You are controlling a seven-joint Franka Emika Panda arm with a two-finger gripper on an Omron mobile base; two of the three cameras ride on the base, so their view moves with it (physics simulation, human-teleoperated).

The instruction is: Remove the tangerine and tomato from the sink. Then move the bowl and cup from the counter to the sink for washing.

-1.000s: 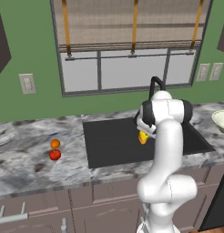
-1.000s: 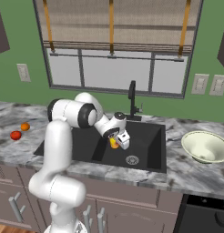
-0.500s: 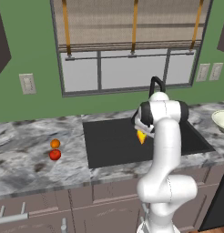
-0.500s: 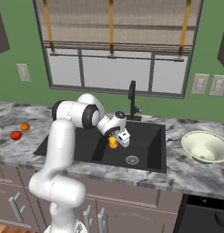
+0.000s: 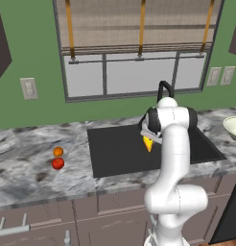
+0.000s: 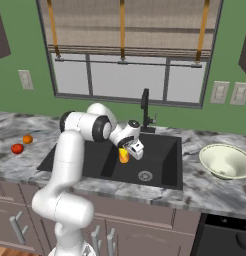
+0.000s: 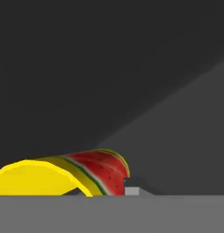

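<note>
The yellow cup (image 6: 124, 155) with a red mark hangs low inside the black sink (image 6: 160, 150), held in my gripper (image 6: 131, 148), which is shut on it. In the left base view the cup (image 5: 147, 142) shows just below the gripper (image 5: 149, 137), over the sink (image 5: 115, 156). The hand view has the cup (image 7: 63, 175) lying across the bottom left against the dark basin. The tangerine (image 5: 58, 152) and the tomato (image 5: 57, 163) rest on the counter (image 5: 24, 168) left of the sink. On the counter to the right sits the pale bowl (image 6: 225, 161).
A black curved faucet (image 6: 144, 107) stands behind the basin, and a round metal drain (image 6: 145, 175) lies in its floor near the front. A window with blinds fills the wall behind. Brown cabinets run below the worktop.
The hand and the cup have stayed almost in place over the sink. The arm's upper part has shifted slightly to the left.
</note>
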